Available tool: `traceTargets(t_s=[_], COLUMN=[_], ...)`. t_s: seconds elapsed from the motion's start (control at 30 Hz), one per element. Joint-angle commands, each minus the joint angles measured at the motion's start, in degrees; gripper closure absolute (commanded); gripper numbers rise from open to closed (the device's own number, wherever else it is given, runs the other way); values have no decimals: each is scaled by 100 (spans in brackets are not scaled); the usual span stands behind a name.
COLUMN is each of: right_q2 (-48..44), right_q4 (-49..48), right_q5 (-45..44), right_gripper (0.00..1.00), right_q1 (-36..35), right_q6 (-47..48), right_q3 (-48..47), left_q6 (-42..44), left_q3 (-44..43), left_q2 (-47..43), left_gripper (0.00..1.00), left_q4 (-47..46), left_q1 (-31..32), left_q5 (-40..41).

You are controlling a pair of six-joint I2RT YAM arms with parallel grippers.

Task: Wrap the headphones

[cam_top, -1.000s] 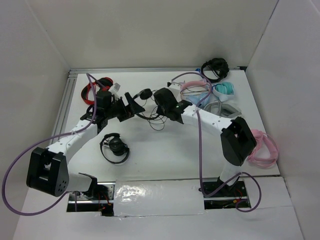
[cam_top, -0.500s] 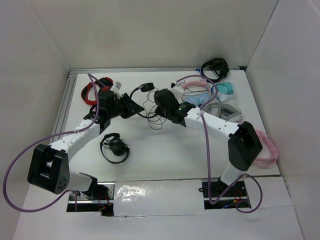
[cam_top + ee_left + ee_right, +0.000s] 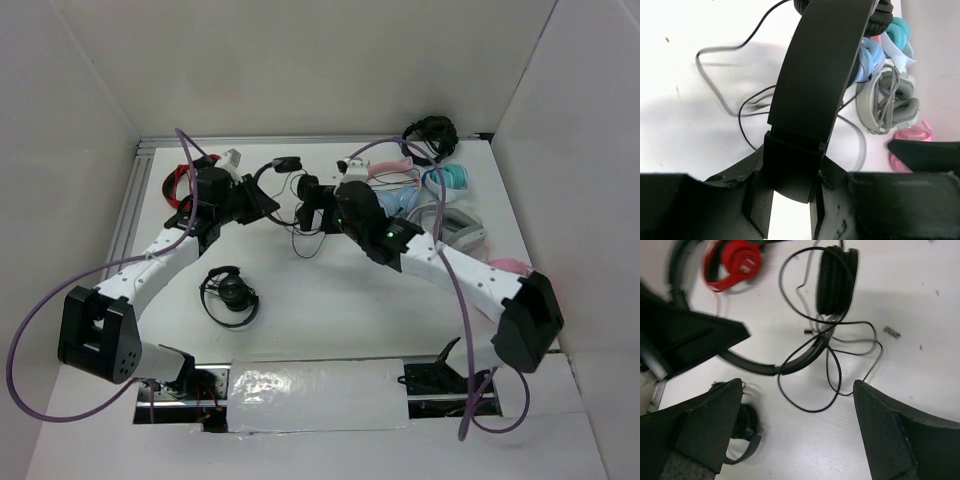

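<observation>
The left gripper (image 3: 790, 175) pinches the headphones (image 3: 820, 75) by the headband (image 3: 805, 110). The right gripper (image 3: 797, 410), fingers (image 3: 705, 425) spread wide, hovers over the tangled cable (image 3: 812, 411) beside one ear pad (image 3: 832, 282).

White table (image 3: 330, 310), faintly specked. Lower left: compact black pair (image 3: 230, 295), lying alone. Upper left, by the edge: red pair (image 3: 177, 183). Centre: loose loops of thin black cable (image 3: 308, 240) from the headphones (image 3: 835, 280), hanging in the air. Upper right: huddle of pink pair (image 3: 385, 172), teal pair (image 3: 450, 178), blue pair (image 3: 395, 200), grey pair (image 3: 455, 222); black pair (image 3: 430, 135) in the far corner.
</observation>
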State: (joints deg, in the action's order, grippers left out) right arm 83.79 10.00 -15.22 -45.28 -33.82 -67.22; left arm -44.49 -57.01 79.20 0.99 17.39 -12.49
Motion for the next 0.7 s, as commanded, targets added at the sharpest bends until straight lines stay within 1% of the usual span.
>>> traceTargets(t_s=[0.0, 0.03, 0.07, 0.1, 0.13, 0.17, 0.2, 0.3, 0.4, 0.5, 0.53, 0.63, 0.67], right_q2=[-801, -933, -1204, -1303, -1399, -1540, -1584, -1708, -1638, -1497, -1393, -1147, -1085], right_q4=[-974, -1330, -1473, -1588, -1780, -1895, -1896, -2456, -2669, -3012, -3282, -3645, -3793], right_q5=[546, 790, 836, 932, 1160, 1467, 1748, 2495, 2743, 3489, 3830, 4368, 4326], right_gripper=[2, 2, 2, 2, 2, 2, 2, 2, 2, 1, 1, 0, 0], right_q1=[97, 168, 238, 421, 554, 868, 1011, 1380, 1434, 1434, 1408, 1329, 1294], right_q6=[1203, 1568, 1633, 1694, 1869, 1845, 1844, 2054, 2485, 2845, 2890, 2952, 2882], right_q3=[691, 876, 1051, 1384, 1518, 1728, 1834, 2194, 2284, 2284, 2284, 2117, 2091], left_q6=[397, 545, 616, 687, 800, 845, 898, 1065, 1197, 1285, 1302, 1276, 1259], left_q3=[-293, -328, -371, -459, -512, -547, -539, -460, -433, -433, -433, -442, -442], left_q2=[-317, -370, -422, -536, -615, -755, -844, -1221, -1572, -1855, -1916, -2136, -2215], left_gripper=[100, 100, 100, 100, 100, 100, 100, 100, 100, 100, 100, 100, 100], left_q4=[-345, -363, -346, -328, -276, -249, -266, -407, -451, -442, -434, -416, -390], left_q1=[-60, -77, -86, -95, -104, -121, -122, -192, -236, -236, -236, -245, -245], left_q5=[80, 28, -7, -43, -139, -200, -279, -675, -1175, -1580, -1651, -1818, -1827])
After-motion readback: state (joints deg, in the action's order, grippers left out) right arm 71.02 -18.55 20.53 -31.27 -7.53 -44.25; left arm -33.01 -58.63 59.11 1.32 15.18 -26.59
